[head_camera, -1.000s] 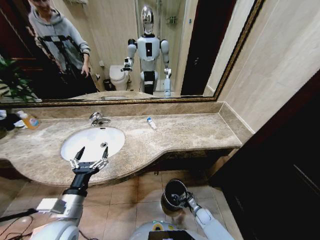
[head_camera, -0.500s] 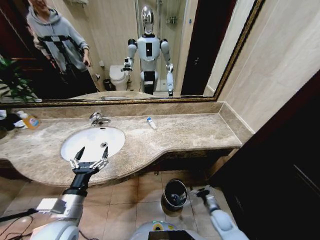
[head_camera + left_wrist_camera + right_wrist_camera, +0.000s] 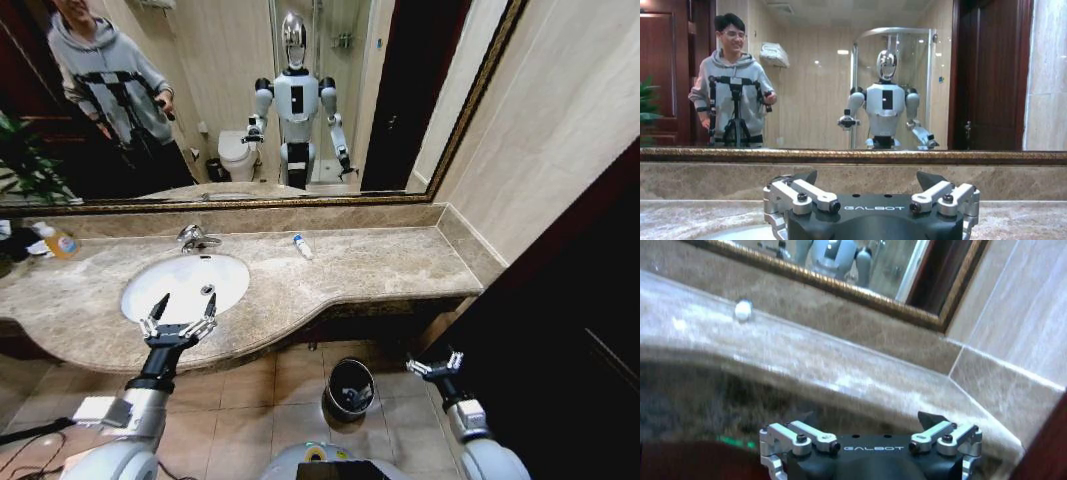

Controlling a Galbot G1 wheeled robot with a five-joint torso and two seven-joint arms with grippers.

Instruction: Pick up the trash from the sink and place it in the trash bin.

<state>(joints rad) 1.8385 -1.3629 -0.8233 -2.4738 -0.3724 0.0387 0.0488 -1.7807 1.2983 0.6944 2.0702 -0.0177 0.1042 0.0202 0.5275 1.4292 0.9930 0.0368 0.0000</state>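
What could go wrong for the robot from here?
The right gripper hangs open by the counter's front edge, so a careless swing might bump it. The small white bottle lies on the countertop, outside the sink, so it could get overlooked.

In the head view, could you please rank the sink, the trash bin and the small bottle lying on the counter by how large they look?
1. The sink looks largest.
2. The trash bin comes next, though it sits lower, on the floor, so its depth differs.
3. The small bottle looks smallest by far.
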